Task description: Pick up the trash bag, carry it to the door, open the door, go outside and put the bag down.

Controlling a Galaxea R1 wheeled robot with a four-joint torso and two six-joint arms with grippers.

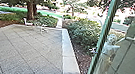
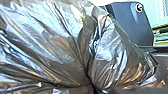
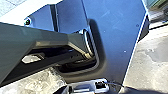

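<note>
In the head view, a patio of grey, square-jointed paving (image 1: 29,50) spread out ahead, edged along one side by a pale concrete strip (image 1: 67,61). Beyond that strip lay a bed of reddish-brown mulch (image 1: 82,59) with bushy green shrubs (image 1: 84,33). Near the patio's far edge stood a small white chair (image 1: 28,22), and behind it rose a thick brown tree trunk (image 1: 30,11) with a band of bright green ground (image 1: 52,14) farther off. On the right, a slanting green upright frame (image 1: 102,42) bordered a grey-green glass panel (image 1: 132,66). A person (image 1: 110,49) in pale clothing showed small in the glass; whether behind it or mirrored could not be told.

In the left wrist view, the shiny, brownish-grey plastic trash bag (image 2: 50,42) loomed close, its creases drawing together to a tight gather. The robot's dark plate (image 2: 132,23) stood just past the bag. Whether the left gripper was spread or closed, I could not tell.

In the right wrist view, the robot's dark jointed bar (image 3: 20,47) reached across its broad blue-grey plate (image 3: 115,30). Rough, pale grey paving (image 3: 150,65) lay beyond. I could not tell how wide the right gripper was.
</note>
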